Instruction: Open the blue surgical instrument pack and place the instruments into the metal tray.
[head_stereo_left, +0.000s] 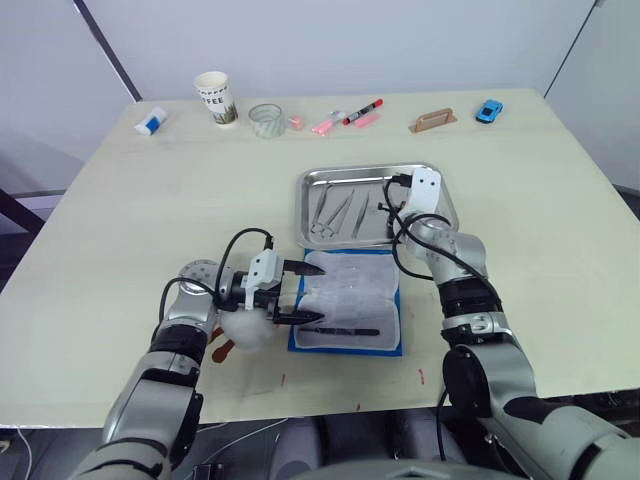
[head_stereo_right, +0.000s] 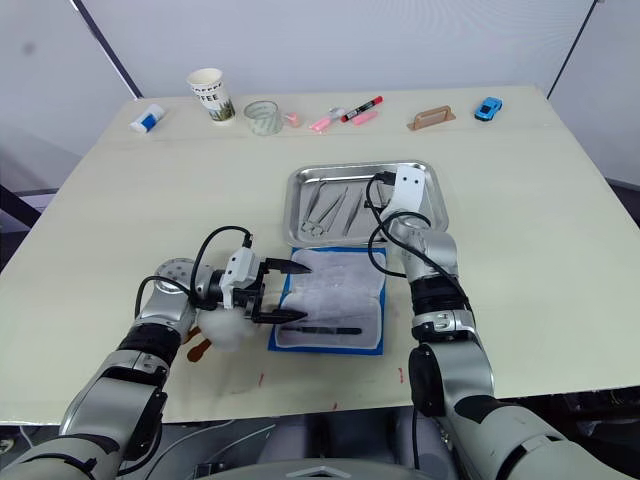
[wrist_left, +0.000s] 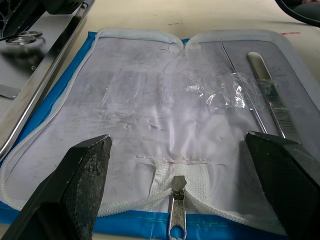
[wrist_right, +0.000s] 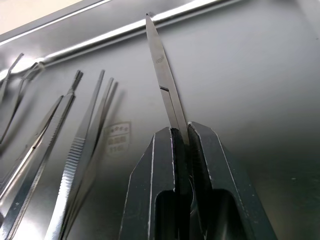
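- The pack (head_stereo_left: 348, 302) lies open flat on the table (head_stereo_left: 120, 230), pale lining up, just in front of the tray (head_stereo_left: 440, 180) and close to the table's near edge.
- The left gripper (head_stereo_left: 288, 292) hangs at the pack's left edge with its two fingers spread wide, holding nothing. The left wrist view shows the zipper pull (wrist_left: 176, 210) between them.
- Two slim tools (wrist_left: 270, 100) are in the pack, tucked under a clear strap on its near half.
- The right gripper (wrist_right: 181, 145) is over the tray's right part, fingers clamped on a pair of scissors (wrist_right: 162, 75) whose blades point out toward the tray's rim.
- Several instruments (head_stereo_left: 340, 210) lie side by side in the tray's left half: tweezers and ring-handled pieces.
- A white plush toy (head_stereo_left: 248, 330) sits under the left gripper, beside the pack.
- Along the far edge of the table: a small white and blue object (head_stereo_left: 151, 122), a paper cup (head_stereo_left: 215, 98), a roll of tape (head_stereo_left: 265, 120), pink and red markers (head_stereo_left: 345, 118), a brown block (head_stereo_left: 432, 121) and a blue toy car (head_stereo_left: 489, 110).
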